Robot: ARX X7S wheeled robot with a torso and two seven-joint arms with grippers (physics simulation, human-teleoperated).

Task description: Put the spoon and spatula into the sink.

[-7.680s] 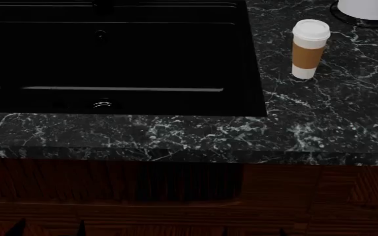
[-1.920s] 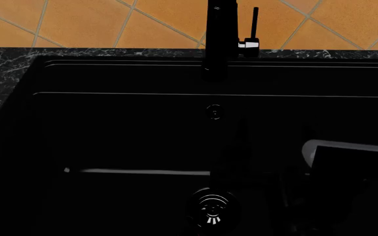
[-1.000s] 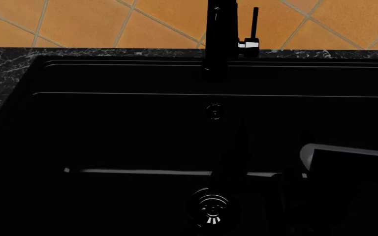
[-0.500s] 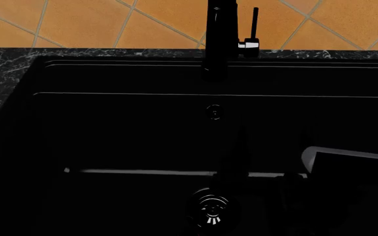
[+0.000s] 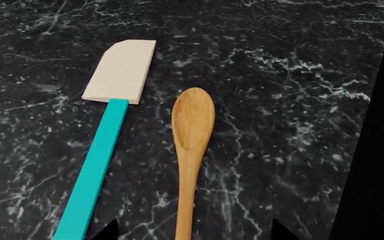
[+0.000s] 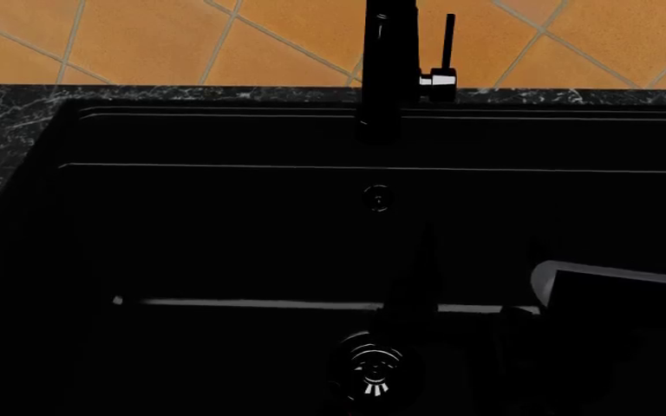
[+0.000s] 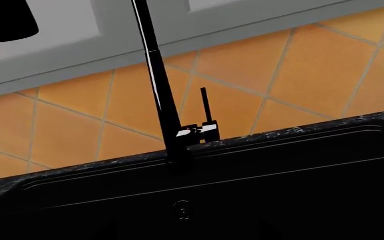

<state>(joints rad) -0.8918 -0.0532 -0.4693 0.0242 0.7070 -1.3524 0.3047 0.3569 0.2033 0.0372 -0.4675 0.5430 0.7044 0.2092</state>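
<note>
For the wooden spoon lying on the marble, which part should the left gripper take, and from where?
Probably the slim handle of the spoon, from straight above, fingers across its width. It lies flat on the marble counter, with the spatula alongside but apart, leaving room for a finger.

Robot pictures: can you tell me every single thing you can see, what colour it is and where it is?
spatula: 1, cream blade with teal handle, lying flat on the marble counter beside the spoon, not touching it.
spoon: 1, light-brown wood, flat on the counter between the spatula and a black edge.
counter: 1, black marble with white veins, around the sink.
sink: 1, black basin; neither utensil shows in it.
drain: 1, round metal, on the sink floor.
faucet: 1, tall and black, at the sink's back edge.
wall tiles: many, orange, behind the sink.
right arm: 1, dark with a pale edge, over the sink's right side; its gripper is too dark to make out.
</note>
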